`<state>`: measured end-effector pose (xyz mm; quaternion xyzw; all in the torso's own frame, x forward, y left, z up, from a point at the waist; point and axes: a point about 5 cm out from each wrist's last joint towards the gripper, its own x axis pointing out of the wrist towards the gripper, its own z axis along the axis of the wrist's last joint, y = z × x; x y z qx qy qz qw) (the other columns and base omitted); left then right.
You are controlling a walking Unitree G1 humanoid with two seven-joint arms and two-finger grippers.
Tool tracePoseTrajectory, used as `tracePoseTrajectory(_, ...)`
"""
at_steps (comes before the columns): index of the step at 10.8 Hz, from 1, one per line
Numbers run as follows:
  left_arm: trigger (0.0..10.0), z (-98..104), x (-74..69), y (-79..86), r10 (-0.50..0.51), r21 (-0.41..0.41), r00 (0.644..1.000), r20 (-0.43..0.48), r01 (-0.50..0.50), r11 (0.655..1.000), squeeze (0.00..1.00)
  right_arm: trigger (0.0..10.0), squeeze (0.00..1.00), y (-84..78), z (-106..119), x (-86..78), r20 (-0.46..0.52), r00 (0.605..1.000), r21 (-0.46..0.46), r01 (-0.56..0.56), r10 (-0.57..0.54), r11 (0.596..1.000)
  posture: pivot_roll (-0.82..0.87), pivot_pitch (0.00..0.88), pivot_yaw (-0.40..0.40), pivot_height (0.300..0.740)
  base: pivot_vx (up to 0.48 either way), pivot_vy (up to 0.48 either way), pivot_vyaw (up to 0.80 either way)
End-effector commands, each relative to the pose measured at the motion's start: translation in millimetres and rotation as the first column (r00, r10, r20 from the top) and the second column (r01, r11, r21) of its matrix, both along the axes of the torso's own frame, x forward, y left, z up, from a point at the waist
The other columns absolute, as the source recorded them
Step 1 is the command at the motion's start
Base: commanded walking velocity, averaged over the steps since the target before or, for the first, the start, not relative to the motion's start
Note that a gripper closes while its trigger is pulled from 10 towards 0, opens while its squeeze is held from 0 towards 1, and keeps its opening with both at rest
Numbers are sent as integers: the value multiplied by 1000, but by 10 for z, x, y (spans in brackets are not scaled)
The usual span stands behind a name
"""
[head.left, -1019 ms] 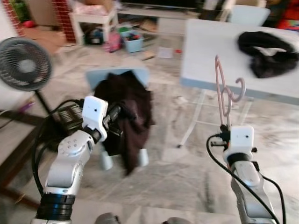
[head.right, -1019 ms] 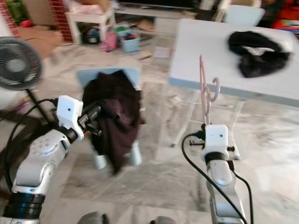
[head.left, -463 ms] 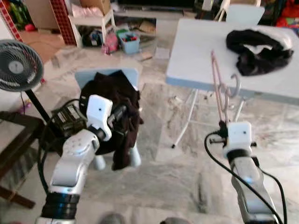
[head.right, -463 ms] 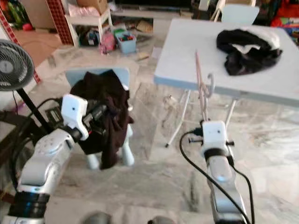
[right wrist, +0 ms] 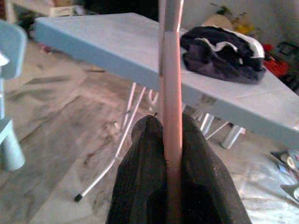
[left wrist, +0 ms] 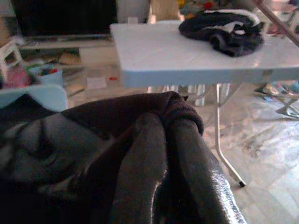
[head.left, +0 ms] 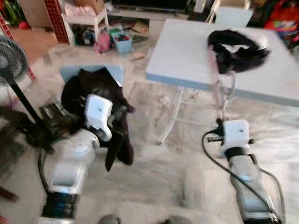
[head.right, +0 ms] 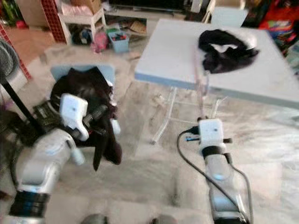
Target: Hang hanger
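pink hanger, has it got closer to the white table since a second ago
Yes. The pink hanger, clamped in the right gripper, now overlaps the white table's near edge; earlier it overlapped it less.

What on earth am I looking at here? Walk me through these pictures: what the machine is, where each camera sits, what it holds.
This is a humanoid robot with two silver arms, each ending in a gripper of two long black fingers. The two wide pictures come from a stereo camera on its head, looking forward and down; they are blurred. The other two come from cameras on its wrists, looking along the fingers.

The left gripper is shut on a dark brown garment, which hangs down from it. The right gripper is shut on the thin pink clothes hanger, held upright.

Ahead stands a pale blue folding table with a crumpled black and white garment lying on it. On the robot's left are a small pale blue chair and a black standing fan, on a marbled floor.
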<state>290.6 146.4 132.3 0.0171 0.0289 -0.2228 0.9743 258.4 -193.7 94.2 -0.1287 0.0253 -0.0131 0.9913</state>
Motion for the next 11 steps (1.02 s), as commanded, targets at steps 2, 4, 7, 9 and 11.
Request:
tracePoseTrajectory(2, 10000, 66, 14, -16, -6, 1, 1000, 27, 6, 1000, 0, 10000, 0, 7, 61, 25, 28, 1000, -8, -8, 8, 1000, -51, 0, -37, 740, 0, -349, 0)
tracePoseTrajectory(4, 10000, 62, 15, -21, -11, 9, 1000, 24, 11, 1000, 0, 10000, 0, 8, 66, 43, 31, 1000, -9, -5, 5, 1000, -48, 0, -36, 740, 0, -358, 0)
tracePoseTrajectory(7, 10000, 287, 65, -24, -109, 223, 980, 169, 70, 972, 0, 10000, 0, -5, 77, 65, 37, 999, -10, 3, -2, 1000, -47, 0, -39, 740, 0, -121, 0)
tracePoseTrajectory(9, 10000, 529, 243, -141, -175, 246, 958, 226, 117, 962, 0, 10000, 0, -21, 64, 86, 34, 999, -9, 11, -11, 1000, -40, 0, -37, 740, 0, 0, 0)
tracePoseTrajectory(11, 10000, 648, 227, -566, -348, 209, 913, 215, 305, 929, 0, 10000, 0, -20, 96, 117, 49, 999, -9, 23, -22, 1000, -61, 0, -29, 740, 0, 0, 0)
